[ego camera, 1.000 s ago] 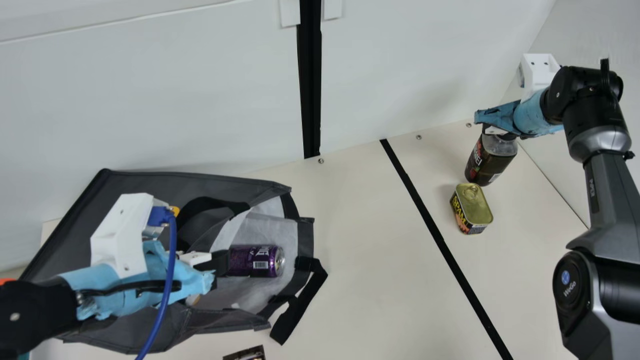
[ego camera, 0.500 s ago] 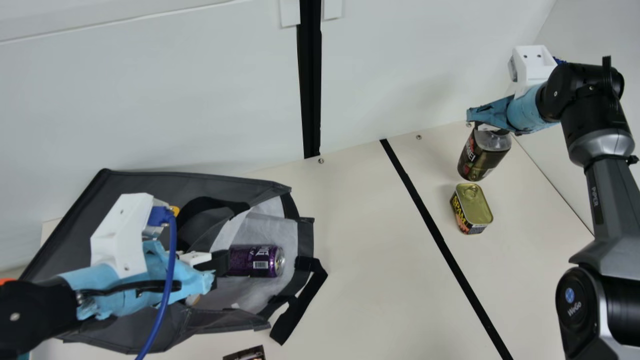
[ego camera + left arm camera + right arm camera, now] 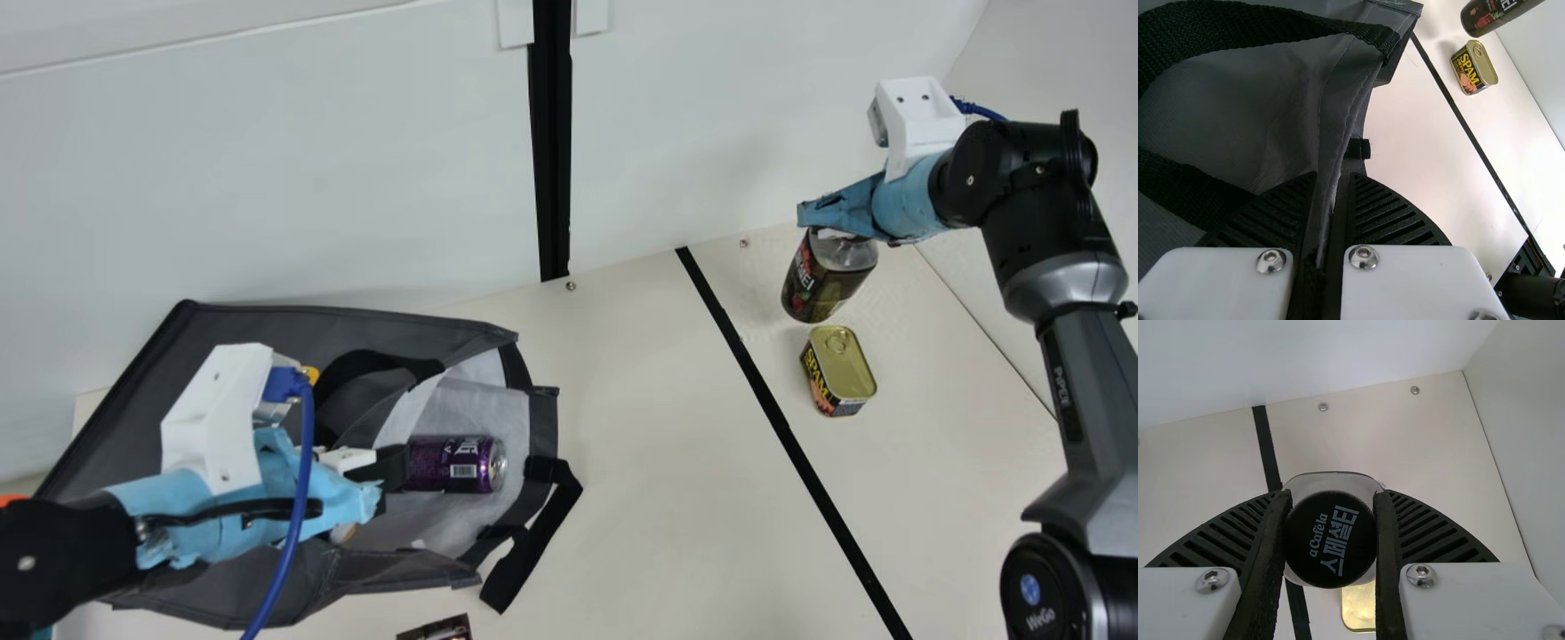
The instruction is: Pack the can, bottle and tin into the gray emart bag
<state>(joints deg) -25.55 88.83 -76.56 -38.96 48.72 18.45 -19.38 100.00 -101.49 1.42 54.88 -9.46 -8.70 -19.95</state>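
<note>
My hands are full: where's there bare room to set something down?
Widest bare patch: the cream table between the gray fabric bag and the black stripe. Another: right of that stripe, nearer than the gold metal tin. Crowded: behind the tin, where the right gripper holds a dark black-capped bottle, and the bag's mouth, with a purple can.

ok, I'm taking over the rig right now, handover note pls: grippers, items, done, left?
Left gripper: shut on the edge of the gray bag.
Right gripper: shut on the bottle at its black cap. Can't tell how far it's off the table.
Can: on its side inside the bag's mouth.
Tin: on the table, close to the bottle.
Done: can.
Left: bottle into bag, then tin.
</note>
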